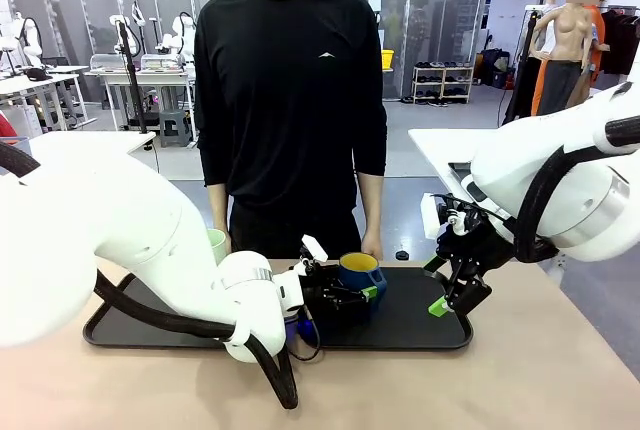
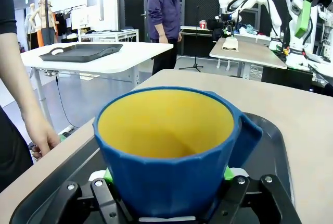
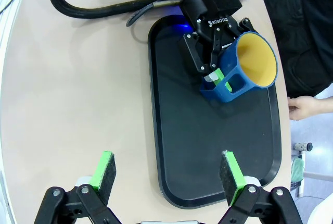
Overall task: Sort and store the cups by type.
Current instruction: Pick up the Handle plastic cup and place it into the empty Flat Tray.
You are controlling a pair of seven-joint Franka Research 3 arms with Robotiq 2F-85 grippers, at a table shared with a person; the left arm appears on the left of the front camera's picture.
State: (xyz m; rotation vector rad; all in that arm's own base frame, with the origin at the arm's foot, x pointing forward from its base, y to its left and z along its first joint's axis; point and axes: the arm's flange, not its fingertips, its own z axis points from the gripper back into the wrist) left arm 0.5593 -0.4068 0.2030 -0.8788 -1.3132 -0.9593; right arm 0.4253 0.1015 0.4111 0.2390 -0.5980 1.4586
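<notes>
A dark blue mug (image 1: 360, 272) with a yellow inside stands on the black tray (image 1: 410, 335), its handle (image 2: 248, 138) turned to one side. My left gripper (image 1: 350, 296) reaches in low from the left, its green pads (image 2: 227, 173) pressed against the mug's lower sides. The right wrist view shows the same hold from above: the left gripper (image 3: 216, 78) clasps the mug (image 3: 244, 70). A pale mint-green tumbler (image 1: 217, 245) peeks out behind my left arm, mostly hidden. My right gripper (image 1: 447, 300) hovers open over the tray's right end (image 3: 208, 146), nothing between its fingers.
A person in black stands at the far side; one hand (image 1: 372, 245) hangs by the tray's far edge. Bare tan tabletop (image 1: 540, 380) lies in front of and right of the tray. The left arm's cable loops over the near table.
</notes>
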